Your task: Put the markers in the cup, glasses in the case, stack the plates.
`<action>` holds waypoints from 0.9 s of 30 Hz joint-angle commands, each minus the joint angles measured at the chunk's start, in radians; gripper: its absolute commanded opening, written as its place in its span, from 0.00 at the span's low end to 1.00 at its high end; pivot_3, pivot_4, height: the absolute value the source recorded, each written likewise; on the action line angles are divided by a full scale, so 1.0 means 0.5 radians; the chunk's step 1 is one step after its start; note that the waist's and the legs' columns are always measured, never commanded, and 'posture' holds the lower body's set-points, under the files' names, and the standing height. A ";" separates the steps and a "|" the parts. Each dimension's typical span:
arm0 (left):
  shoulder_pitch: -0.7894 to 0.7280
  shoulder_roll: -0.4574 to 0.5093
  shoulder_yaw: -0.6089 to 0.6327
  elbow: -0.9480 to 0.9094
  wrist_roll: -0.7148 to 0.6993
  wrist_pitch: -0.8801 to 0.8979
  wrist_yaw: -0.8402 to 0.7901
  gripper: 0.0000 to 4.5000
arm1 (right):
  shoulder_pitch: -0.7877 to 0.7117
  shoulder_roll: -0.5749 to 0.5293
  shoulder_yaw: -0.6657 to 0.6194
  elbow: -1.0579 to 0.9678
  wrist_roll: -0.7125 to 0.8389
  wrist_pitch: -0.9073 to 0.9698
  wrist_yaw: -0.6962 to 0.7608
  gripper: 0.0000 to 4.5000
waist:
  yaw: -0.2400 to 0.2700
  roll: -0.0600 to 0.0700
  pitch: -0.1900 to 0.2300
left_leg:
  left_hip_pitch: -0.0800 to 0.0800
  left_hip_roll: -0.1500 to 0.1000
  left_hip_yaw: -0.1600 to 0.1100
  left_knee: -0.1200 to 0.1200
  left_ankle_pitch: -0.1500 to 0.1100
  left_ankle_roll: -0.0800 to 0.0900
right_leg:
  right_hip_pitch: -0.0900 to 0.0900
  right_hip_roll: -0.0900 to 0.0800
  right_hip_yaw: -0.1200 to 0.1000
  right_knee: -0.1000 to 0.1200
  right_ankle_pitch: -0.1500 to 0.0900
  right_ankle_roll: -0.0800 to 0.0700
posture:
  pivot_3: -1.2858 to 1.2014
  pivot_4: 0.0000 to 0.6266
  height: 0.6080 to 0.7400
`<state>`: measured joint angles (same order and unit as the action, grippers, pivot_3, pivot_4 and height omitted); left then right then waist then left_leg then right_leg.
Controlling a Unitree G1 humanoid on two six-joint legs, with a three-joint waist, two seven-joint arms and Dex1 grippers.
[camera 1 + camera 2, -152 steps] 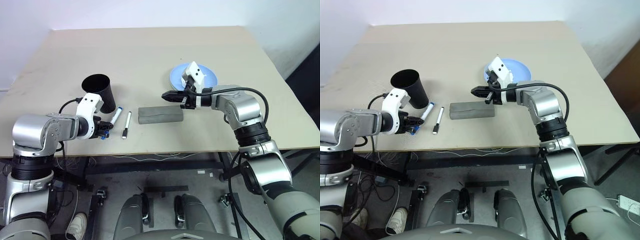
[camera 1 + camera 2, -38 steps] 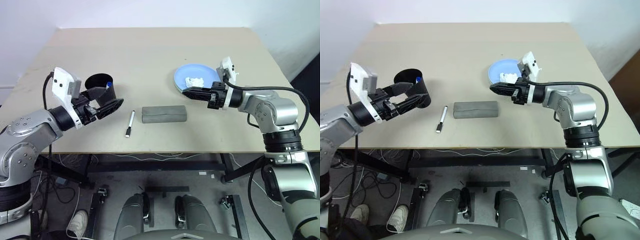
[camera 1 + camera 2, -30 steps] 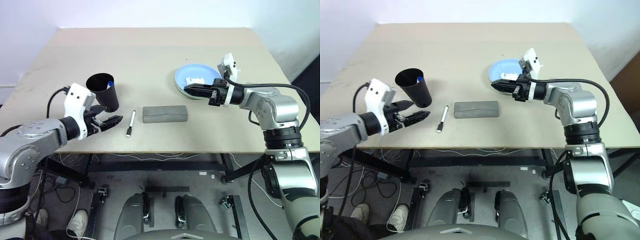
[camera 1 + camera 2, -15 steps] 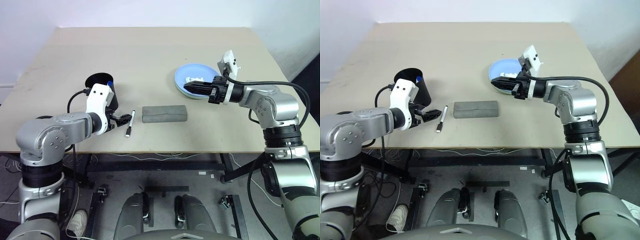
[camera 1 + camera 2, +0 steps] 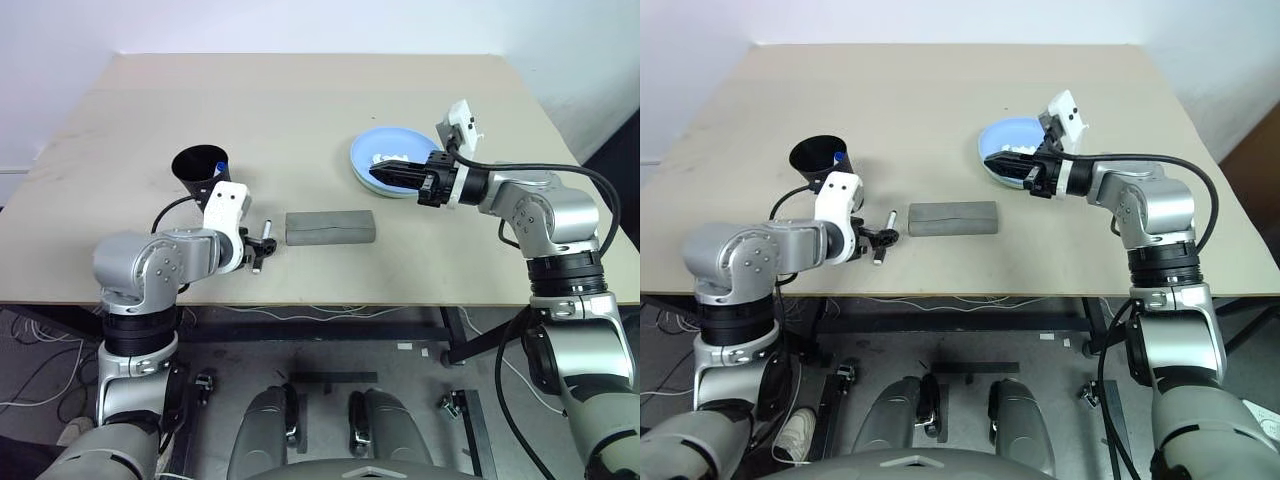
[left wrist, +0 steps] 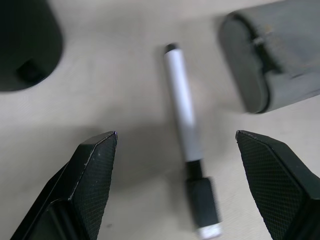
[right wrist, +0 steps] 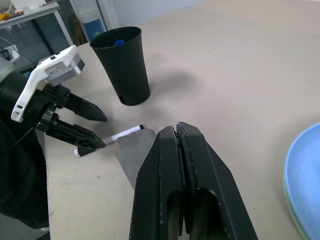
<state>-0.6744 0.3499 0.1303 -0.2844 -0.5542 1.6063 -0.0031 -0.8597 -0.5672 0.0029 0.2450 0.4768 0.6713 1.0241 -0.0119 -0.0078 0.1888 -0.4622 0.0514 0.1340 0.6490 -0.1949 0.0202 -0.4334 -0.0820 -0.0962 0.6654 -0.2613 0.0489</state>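
**Left claw poised over the last marker**

The left claw [image 6: 175, 150] is spread wide with nothing in it, hovering just above the black-capped marker [image 6: 186, 130], which lies flat on the table [image 5: 300, 130] between the 2 fingers [image 6: 92, 170]. The grey case [image 5: 330, 227] sits shut just beyond that claw, on the side toward the other arm. The black cup [image 5: 203, 172] stands just past the claw on the opposite side, with a blue cap [image 7: 119, 43] showing inside it.

The right claw [image 7: 180, 137] is pinched shut and holds nothing, hovering at the near rim of the plates [image 5: 385, 165]. A small white object [image 5: 385, 160] rests on the top blue plate, just past its tip; what it is cannot be told.

Judging from this, 1 marker is in the cup and 1 is left. The plates look stacked, blue on green. No glasses are in sight, so they may be inside the shut case.

The left wrist view shows the marker centred between the fingers, which the head views hide. The right wrist view shows the green rim [image 7: 295, 220] under the blue plate
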 commanded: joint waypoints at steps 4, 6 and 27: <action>-0.024 -0.039 -0.037 0.122 0.101 0.016 0.010 0.88 | 0.015 -0.021 -0.086 -0.089 0.024 -0.013 -0.031 0.01 | -0.001 0.000 0.000 | 0.000 0.000 0.000 0.000 0.001 0.000 | 0.000 0.000 0.000 0.000 0.000 0.000 | 0.52 0.24 0.77; -0.016 -0.039 -0.047 0.177 0.082 0.016 0.003 0.88 | 0.016 -0.013 -0.088 -0.087 0.020 -0.015 -0.044 0.01 | -0.001 0.000 0.000 | 0.000 0.000 0.000 0.000 0.000 0.001 | 0.000 0.000 0.000 0.001 0.000 0.000 | 0.52 0.24 0.77; -0.015 0.166 -0.181 0.210 -0.013 0.016 -0.017 0.06 | 0.020 0.000 -0.070 -0.064 -0.006 -0.054 -0.079 0.01 | -0.004 0.002 -0.001 | 0.006 0.000 -0.001 -0.001 -0.003 -0.001 | 0.004 -0.002 0.000 0.000 0.001 -0.003 | 0.52 0.24 0.77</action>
<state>-0.6889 0.4053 0.0533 -0.1870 -0.5642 1.5901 -0.0079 -0.8409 -0.5673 -0.0097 0.2366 0.4742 0.6681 0.9875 -0.0140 -0.0070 0.1883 -0.4594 0.0516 0.1337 0.6486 -0.1967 0.0197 -0.4312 -0.0829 -0.0961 0.6653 -0.2605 0.0476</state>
